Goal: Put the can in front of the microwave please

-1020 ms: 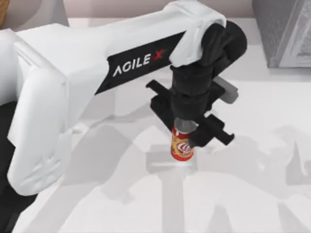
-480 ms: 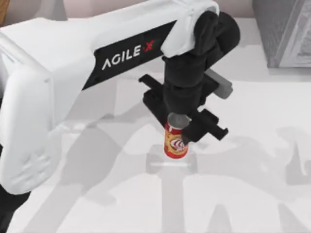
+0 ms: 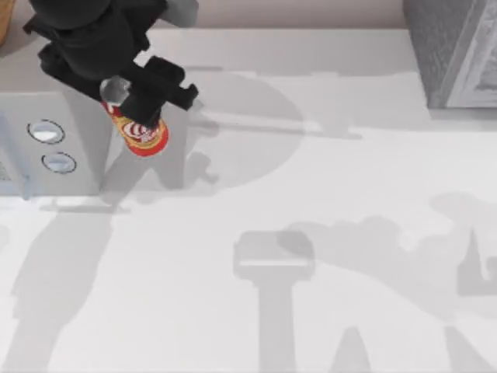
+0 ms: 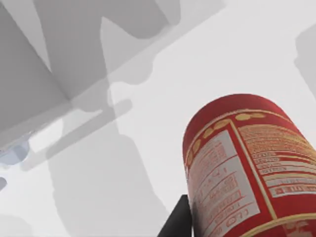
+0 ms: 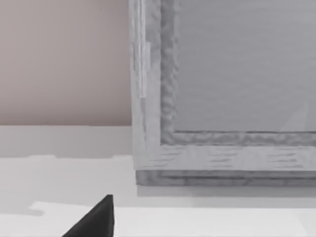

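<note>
Overhead, left fingers (image 3: 128, 97) pinching can (image 3: 144, 134) above shadowed white table (image 3: 349, 194), beside microwave (image 3: 46, 140).

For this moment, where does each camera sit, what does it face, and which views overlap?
Top view: above the table, looking down on the light-grey microwave; the left gripper holds the red can.
Left wrist view: on the left arm, facing the can over the white table; a black finger shows.
Right wrist view: faces the darker speckled grey box; one finger shows.
Top and left wrist views share the can.
</note>
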### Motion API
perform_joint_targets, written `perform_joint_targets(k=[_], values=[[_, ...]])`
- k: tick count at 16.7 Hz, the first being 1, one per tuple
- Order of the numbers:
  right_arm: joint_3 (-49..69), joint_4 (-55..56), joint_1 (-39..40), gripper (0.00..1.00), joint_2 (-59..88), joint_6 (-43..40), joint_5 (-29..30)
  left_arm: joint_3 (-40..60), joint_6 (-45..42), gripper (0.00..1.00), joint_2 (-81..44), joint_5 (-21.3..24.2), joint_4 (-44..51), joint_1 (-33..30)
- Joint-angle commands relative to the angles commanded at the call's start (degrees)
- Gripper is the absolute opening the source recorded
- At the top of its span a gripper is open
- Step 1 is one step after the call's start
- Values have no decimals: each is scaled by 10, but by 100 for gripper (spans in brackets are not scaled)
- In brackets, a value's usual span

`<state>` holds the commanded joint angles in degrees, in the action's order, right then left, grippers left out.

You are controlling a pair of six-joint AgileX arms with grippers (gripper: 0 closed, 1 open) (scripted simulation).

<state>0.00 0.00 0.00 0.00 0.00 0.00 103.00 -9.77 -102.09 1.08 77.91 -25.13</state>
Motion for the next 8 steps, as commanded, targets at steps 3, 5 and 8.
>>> perform_joint_targets(k=[3, 5, 8], values=[[0, 0, 0, 100, 0, 0, 0, -111, -8, 0, 122, 2, -7, 124], [0, 0, 0, 100, 0, 0, 0, -207, -5, 0, 177, 2, -32, 210], [0, 0, 0, 100, 0, 0, 0, -346, -10, 0, 222, 1, -81, 311]])
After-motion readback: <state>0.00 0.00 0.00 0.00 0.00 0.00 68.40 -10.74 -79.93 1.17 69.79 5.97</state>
